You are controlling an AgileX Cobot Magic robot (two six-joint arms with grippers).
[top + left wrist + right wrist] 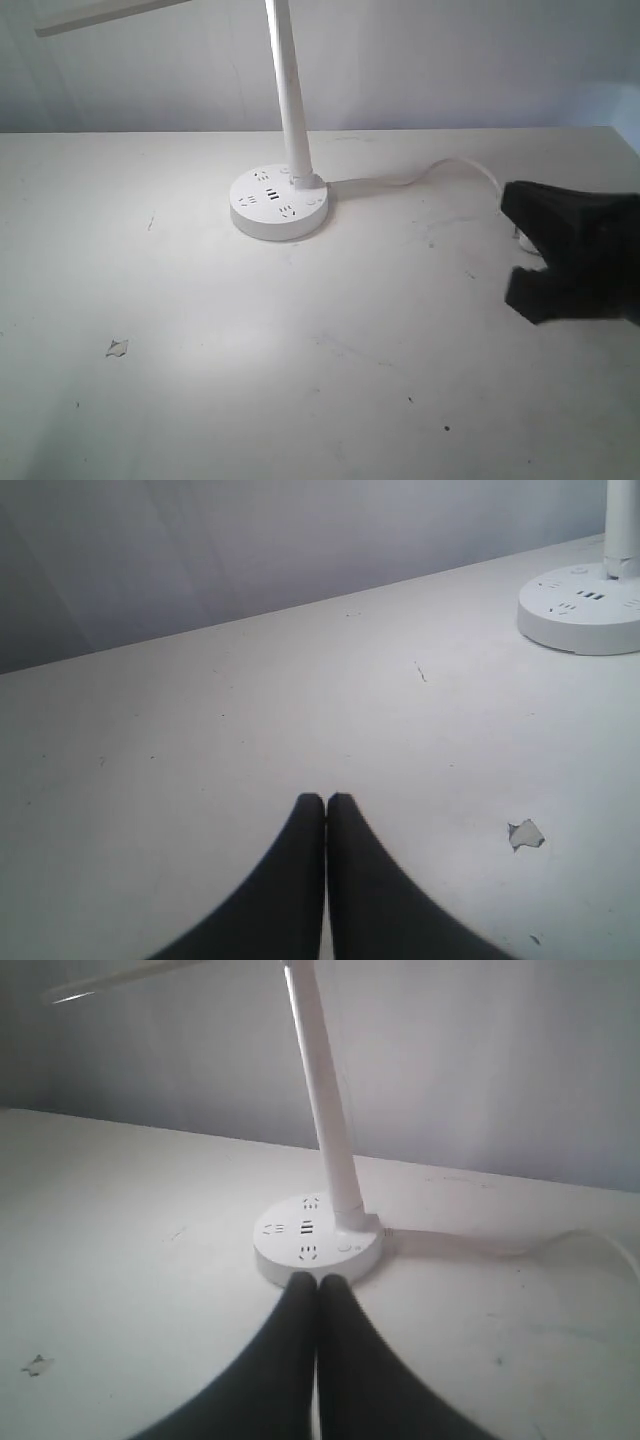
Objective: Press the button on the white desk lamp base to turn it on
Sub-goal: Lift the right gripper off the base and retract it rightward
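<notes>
The white desk lamp base (280,203) is a round puck with dark socket holes, standing on the table at mid-back. Its slim pole (290,90) rises to a flat bar head (100,15). A small ring-shaped button (345,1247) sits on the puck beside the pole. My right gripper (318,1278) is shut on nothing, pointing at the base (318,1240) from a short way off. In the exterior view it shows as a dark blurred shape (520,250) at the right edge. My left gripper (325,798) is shut and empty over bare table, far from the base (585,610).
The lamp's white cord (440,170) runs from the base toward the right, behind my right gripper. A small chipped patch (117,347) marks the white table (300,400) at the front left. A pale wall stands just behind the table's back edge.
</notes>
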